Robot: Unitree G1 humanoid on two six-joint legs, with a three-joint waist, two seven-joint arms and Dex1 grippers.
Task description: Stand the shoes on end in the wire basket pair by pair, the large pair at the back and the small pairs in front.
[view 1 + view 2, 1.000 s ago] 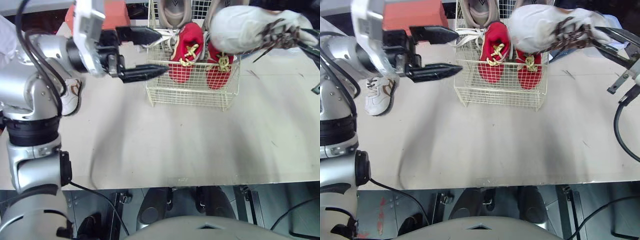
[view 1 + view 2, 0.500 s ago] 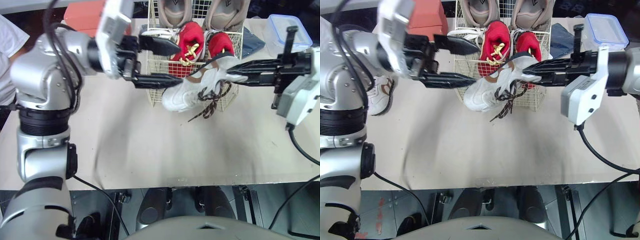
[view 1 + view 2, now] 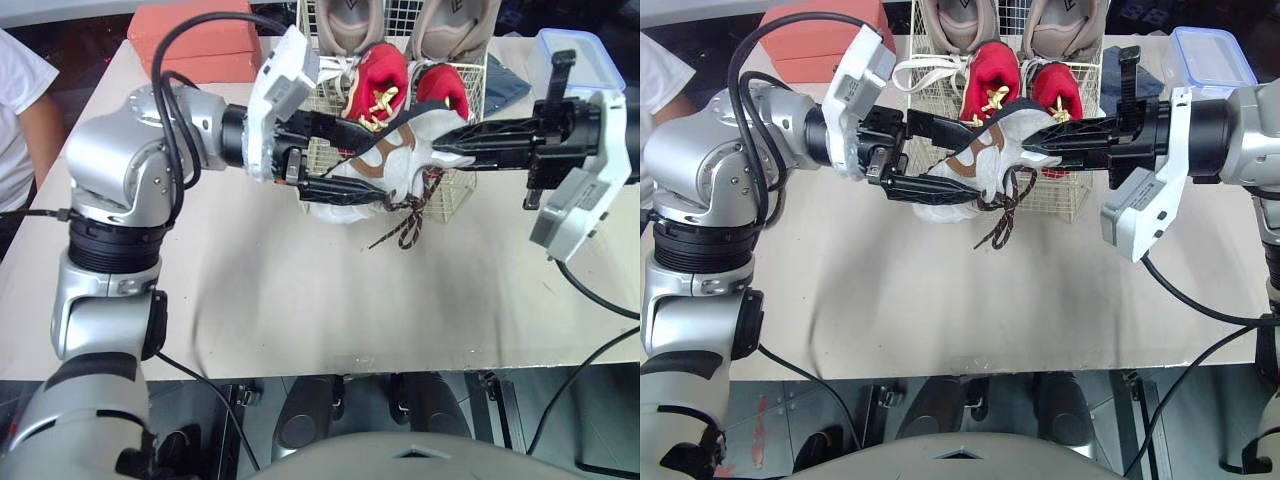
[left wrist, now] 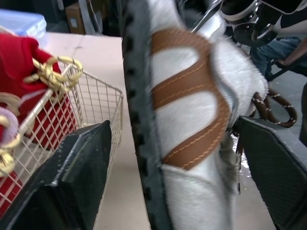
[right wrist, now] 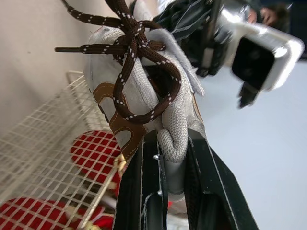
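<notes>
White shoe (image 3: 405, 150) with brown stripes held crosswise just in front of the wire basket (image 3: 1065, 200), over the tabletop (image 3: 940, 290), heel end toward the robot's right and toe end toward its left. Right gripper (image 3: 1032, 145) reaching in from the right, jaws clamped on the padded heel collar of that shoe, as seen close up in the right wrist view. Brown laces (image 3: 1005, 210) tied in a loose knot and dangling below the shoe toward the tabletop. Left gripper (image 3: 983, 162) reaching in from the left, jaws spread wide, one above and one below the toe half of the shoe; sole edge and brown stripes standing between them in the left wrist view, with a gap showing on the basket side; contact on the other side impossible to tell. Inside the basket, red pair (image 3: 990, 80) with yellow laces standing on end in the front row, large grey pair (image 3: 955, 25) upright behind it at the back. Red box (image 3: 810, 45) at the far left of the tabletop, beside the basket. Plastic tub (image 3: 1210, 60) with a blue rim at the far right, blue cloth (image 3: 510, 85) between it and the basket. Person's arm (image 3: 35, 125) in a white sleeve at the left edge.
</notes>
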